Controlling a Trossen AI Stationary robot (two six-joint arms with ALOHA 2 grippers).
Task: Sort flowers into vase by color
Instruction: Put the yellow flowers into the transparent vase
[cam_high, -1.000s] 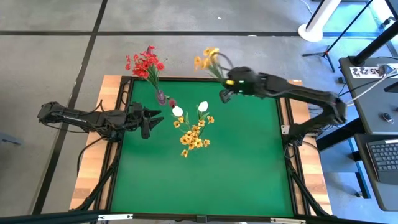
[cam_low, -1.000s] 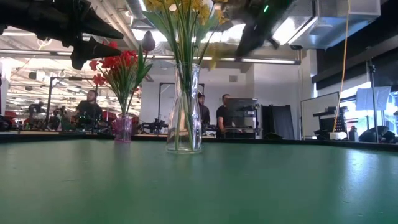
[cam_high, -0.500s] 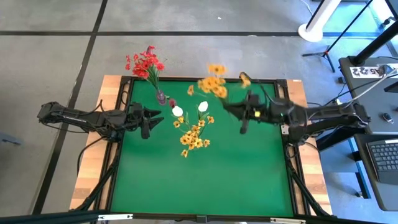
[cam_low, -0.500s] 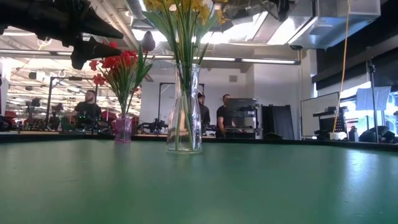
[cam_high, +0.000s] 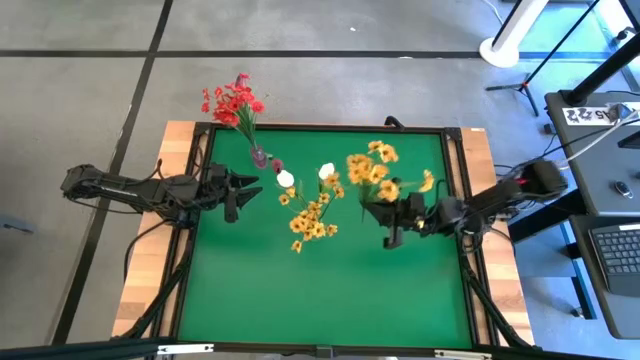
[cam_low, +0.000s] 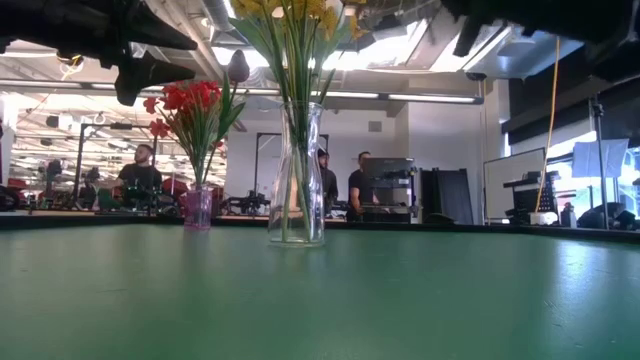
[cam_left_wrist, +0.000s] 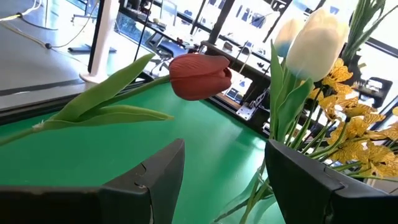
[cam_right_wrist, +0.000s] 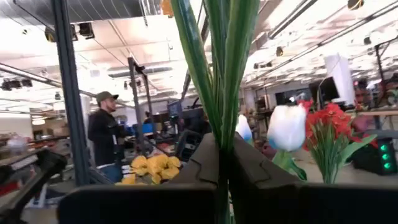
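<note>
A green tabletop (cam_high: 320, 280) in a wooden frame stands on a grey concrete floor (cam_high: 90, 90). At table height, the room behind is a bright workshop with ceiling lights, where three people (cam_low: 349, 185) stand near equipment.

Going left to right: the left jaws (cam_high: 243, 190) hover over the tabletop's left edge, open and empty, pointing toward the middle. Just ahead of them, a dark-red bud (cam_left_wrist: 199, 76) on a green stem lies across their opening, its stem running roughly level with the bud toward the near side. Beyond it, a small purple vase (cam_low: 198, 208) holds red flowers (cam_high: 233, 102), stems upright.

At the centre, a clear glass vase (cam_low: 296, 175) holds yellow-orange flowers (cam_high: 312, 218) and two white buds (cam_high: 326, 171), stems upright and fanning outward at the top.

On the right, the right jaws (cam_high: 382, 214) are clamped on the green stems (cam_right_wrist: 219, 59) of a yellow-orange cluster (cam_high: 381, 172). The stems run straight out from between the jaws, blooms at the far end, held above the tabletop just right of the glass vase.
</note>
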